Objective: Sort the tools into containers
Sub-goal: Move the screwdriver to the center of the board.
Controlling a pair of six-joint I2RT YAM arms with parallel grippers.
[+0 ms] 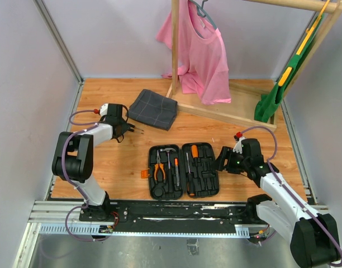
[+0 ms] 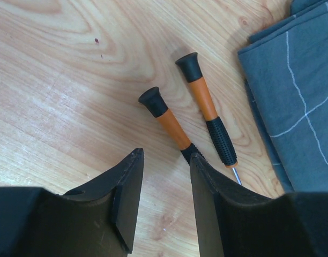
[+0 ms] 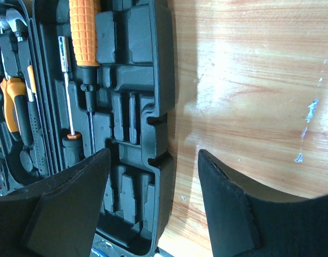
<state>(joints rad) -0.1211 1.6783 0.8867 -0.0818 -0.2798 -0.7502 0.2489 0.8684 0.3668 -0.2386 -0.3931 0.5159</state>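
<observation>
L gripper (image 2: 165, 156) at lower centre of its wrist view, jaws part open, nothing betw them. Its right finger hides the tip end of left screwdriver (image 2: 169, 122); 2nd screwdriver (image 2: 207, 112) just beside, grey cloth (image 2: 298, 80) at frame right. R gripper (image 3: 153, 154) part open, empty, over right rim of open tool case (image 3: 165, 80); pliers (image 3: 11, 101) inside, far left.

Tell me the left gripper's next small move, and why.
Probably slide the left gripper a little toward the nearer screwdriver before lowering. Its jaws are open and empty, and that screwdriver's tip end disappears behind one finger, not in the gap. A second screwdriver lies close beside it, near the cloth, so centring first should help grab just one.
</observation>
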